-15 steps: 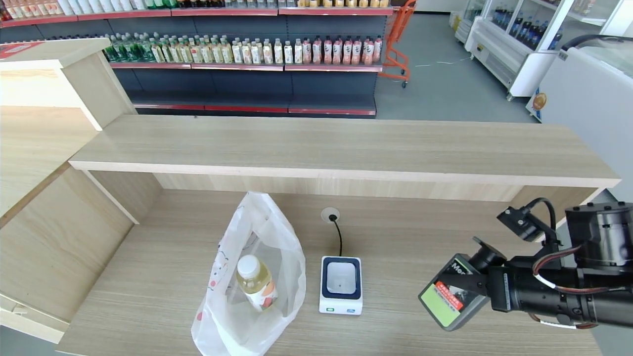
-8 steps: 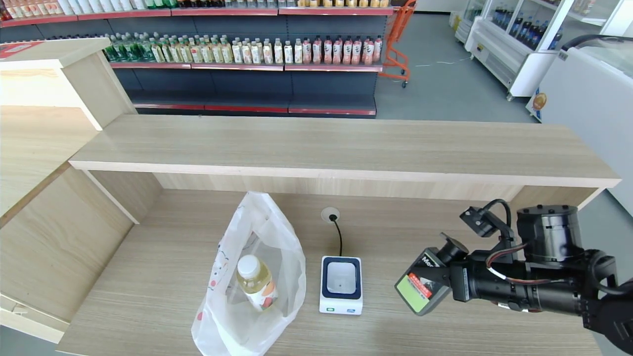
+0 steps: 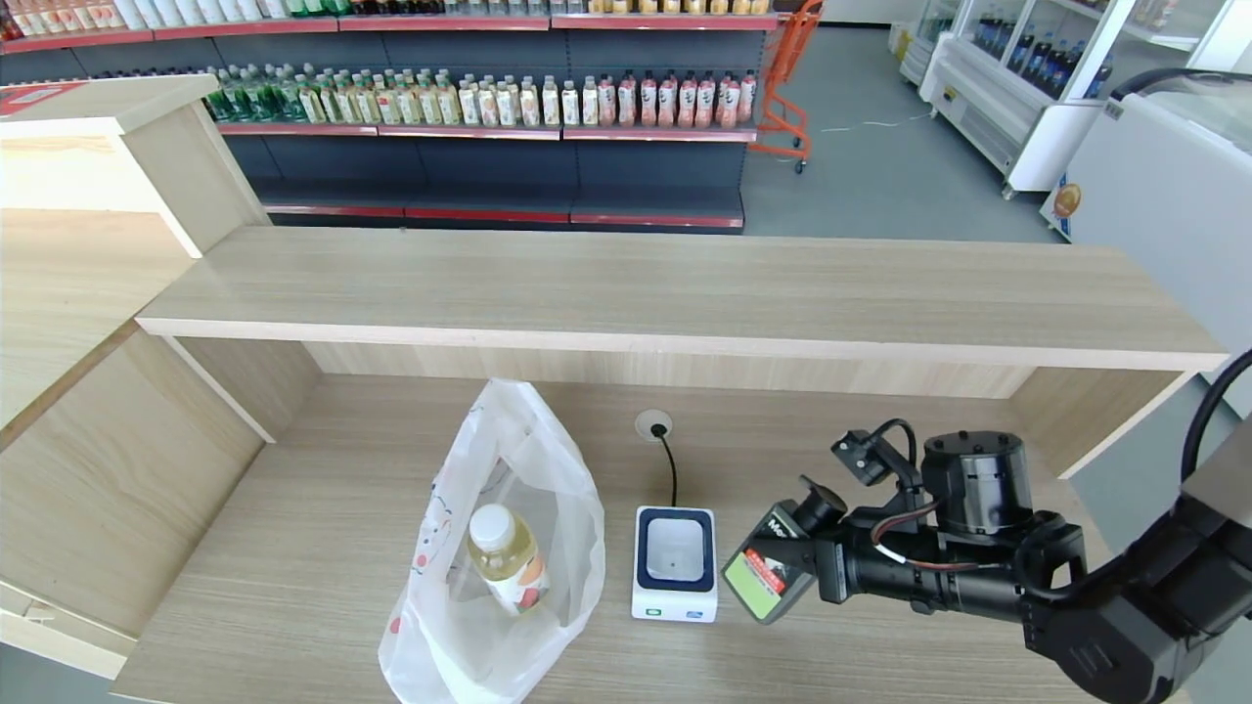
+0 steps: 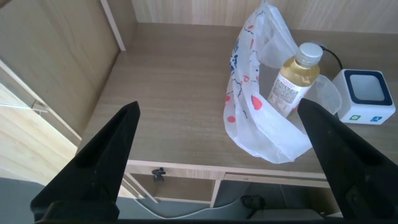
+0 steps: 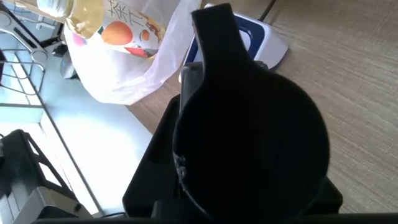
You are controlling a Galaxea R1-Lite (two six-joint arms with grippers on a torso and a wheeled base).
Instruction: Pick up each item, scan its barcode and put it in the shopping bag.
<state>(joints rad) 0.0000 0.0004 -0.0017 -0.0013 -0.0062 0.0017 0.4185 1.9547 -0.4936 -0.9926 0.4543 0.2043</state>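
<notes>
Left claw [image 4: 219, 124] is held spread wide and empty by the near edge of the bench [image 3: 293, 548]. Right claw [image 3: 810, 548] is clamped on a box [image 3: 758, 585], which is held sideways just right of the scanner [image 3: 674, 562], probably so the barcode can be read. Bag [image 3: 548, 460] is stood open left of the scanner, ready for items, with a bottle [image 3: 504, 557] inside. Cable [image 3: 671, 464] is run to the back.

Head camera looks down on counter [image 3: 293, 548] — both nearer wrist cameras share the bag [image 3: 567, 518]
</notes>
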